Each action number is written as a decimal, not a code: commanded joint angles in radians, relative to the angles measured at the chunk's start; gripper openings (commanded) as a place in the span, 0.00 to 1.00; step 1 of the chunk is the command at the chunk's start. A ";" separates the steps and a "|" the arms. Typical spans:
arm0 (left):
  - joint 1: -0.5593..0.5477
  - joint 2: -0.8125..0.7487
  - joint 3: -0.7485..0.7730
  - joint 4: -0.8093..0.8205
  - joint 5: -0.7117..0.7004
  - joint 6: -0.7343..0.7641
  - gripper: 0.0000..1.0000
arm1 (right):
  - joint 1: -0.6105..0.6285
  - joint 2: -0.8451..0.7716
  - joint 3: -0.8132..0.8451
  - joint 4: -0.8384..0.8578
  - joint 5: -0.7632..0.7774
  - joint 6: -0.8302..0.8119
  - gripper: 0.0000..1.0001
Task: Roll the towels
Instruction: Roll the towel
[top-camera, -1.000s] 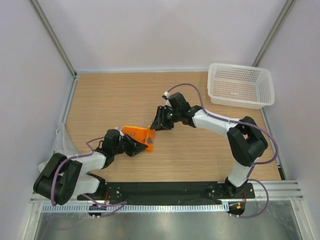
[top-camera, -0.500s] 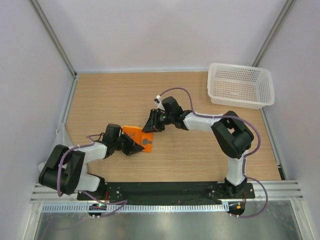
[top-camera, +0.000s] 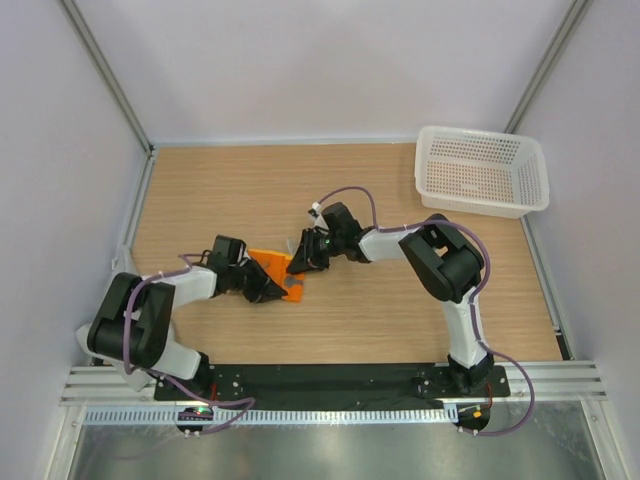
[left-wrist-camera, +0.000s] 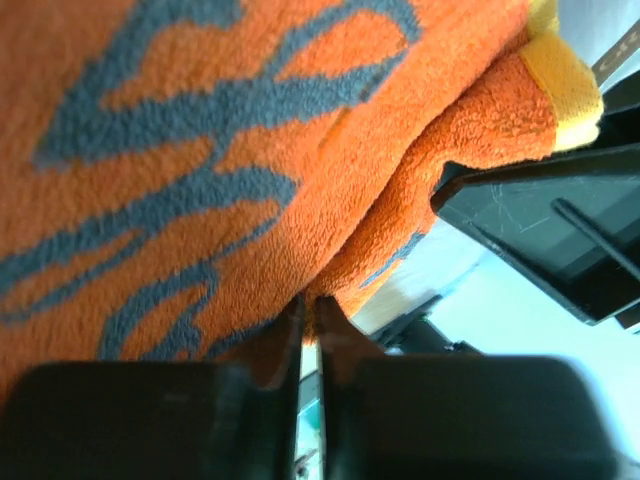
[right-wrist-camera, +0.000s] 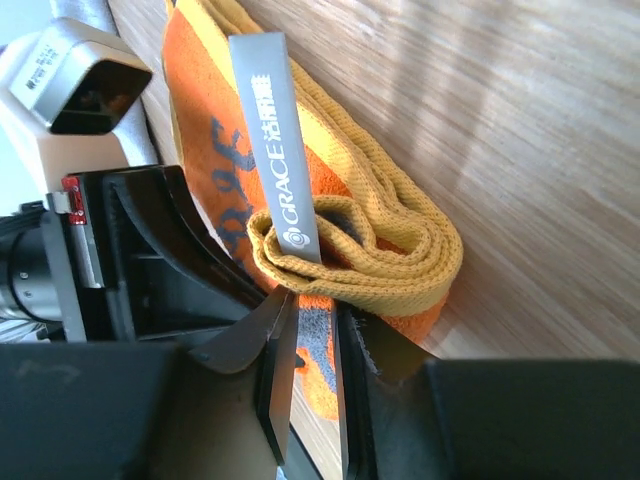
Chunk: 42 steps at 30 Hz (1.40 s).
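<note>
Orange towel — pinched by left gripper, right gripper

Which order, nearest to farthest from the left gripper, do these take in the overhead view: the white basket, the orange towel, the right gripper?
1. orange towel, mid-table, right at the tips of the left gripper.
2. right gripper, just across the towel, at its far right edge.
3. white basket, far off in the table's back right corner.

Left hand, right hand crowd orange towel from both sides; basket far right, well apart.
</note>
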 joint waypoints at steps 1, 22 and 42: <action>0.009 -0.036 0.062 -0.200 -0.078 0.126 0.13 | -0.012 0.024 0.010 0.036 0.027 -0.013 0.27; -0.507 -0.044 0.503 -0.584 -0.845 0.335 0.38 | -0.010 -0.014 -0.052 0.049 0.036 -0.004 0.26; -0.605 0.194 0.521 -0.553 -0.903 0.380 0.47 | -0.012 -0.014 -0.069 0.063 0.016 -0.003 0.26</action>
